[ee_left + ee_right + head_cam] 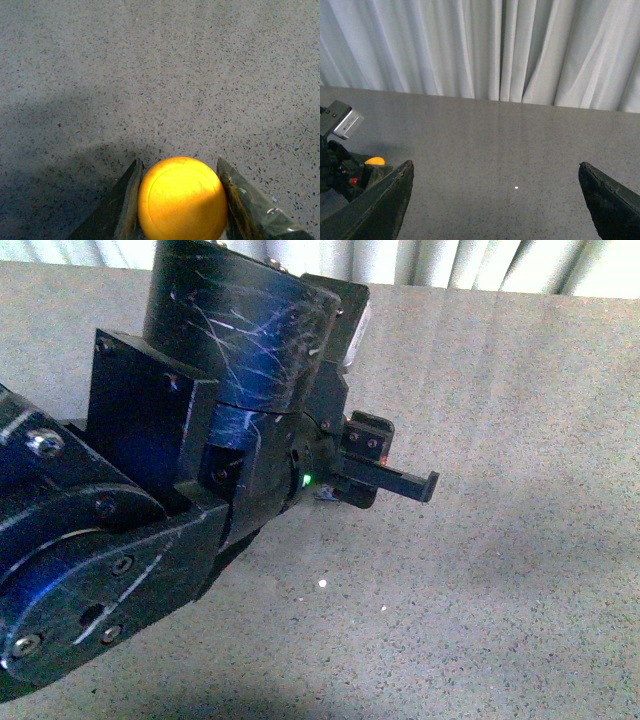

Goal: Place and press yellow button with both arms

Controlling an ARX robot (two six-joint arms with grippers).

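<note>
In the left wrist view the yellow button's round dome [181,197] sits clamped between my left gripper's [179,165] two black jaws, just above the speckled grey tabletop [160,75]. In the front view the scratched black left arm [200,440] fills the left half and its gripper [395,478] reaches right. The button is hidden there. In the right wrist view my right gripper [495,165] is open wide and empty over the table, and a sliver of the yellow button [375,161] shows in the left gripper off to one side. The right arm is out of the front view.
A white pleated curtain [485,50] hangs along the table's far edge and also shows in the front view [450,260]. Tiny white specks lie on the tabletop [322,584], one between the right jaws [516,188].
</note>
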